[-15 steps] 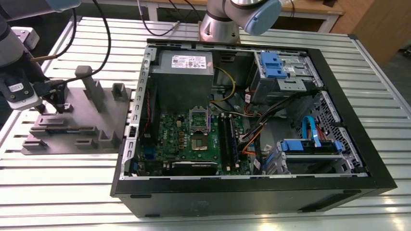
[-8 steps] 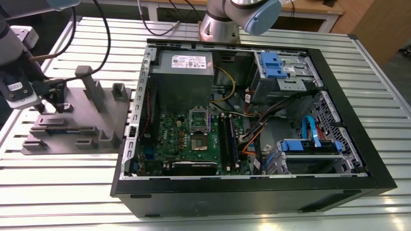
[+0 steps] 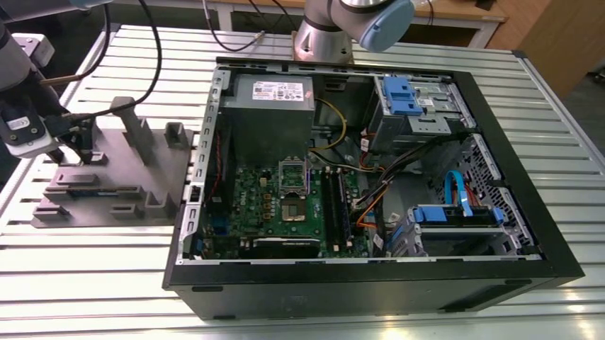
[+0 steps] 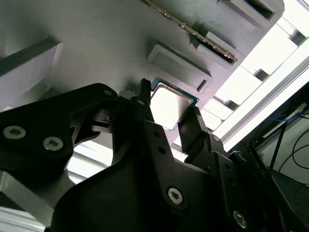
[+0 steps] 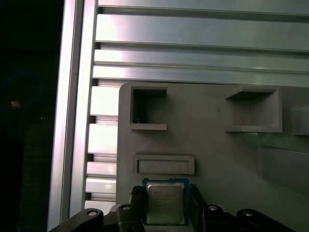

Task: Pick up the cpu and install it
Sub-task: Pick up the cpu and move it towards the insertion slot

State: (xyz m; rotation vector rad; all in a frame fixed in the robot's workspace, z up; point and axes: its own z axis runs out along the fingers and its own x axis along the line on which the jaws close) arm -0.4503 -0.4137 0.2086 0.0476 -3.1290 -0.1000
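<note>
Fingers [image 5: 137,200] sit narrow, one against each of two opposite edges of the cpu [image 5: 165,203], so the gripper [image 4: 169,116] looks clamped on it. In both wrist views the chip lies flat between the black fingers with its silver top facing the camera. It is over the grey plastic tray [image 5: 217,159], just beside a shallow rectangular raised frame [image 5: 164,165]. Cannot tell if the chip rests on the tray or is slightly off it. Two open box-shaped pockets [image 5: 147,108] stand further along the tray.

In the exterior view the arm's wrist [image 3: 27,113] is at the exterior view's left edge, down over the tray near its upright blocks [image 3: 132,124]. The tray sits on the slatted metal table [image 3: 95,283], beside the open computer case [image 3: 529,212] on the exterior view's right. Inside the case is the green motherboard [image 3: 269,212] with its cpu socket [image 3: 295,193] uncovered, well apart from the gripper. Robot base [image 3: 326,39] stands behind the case. Black cables [image 3: 151,57] hang down to the wrist.
</note>
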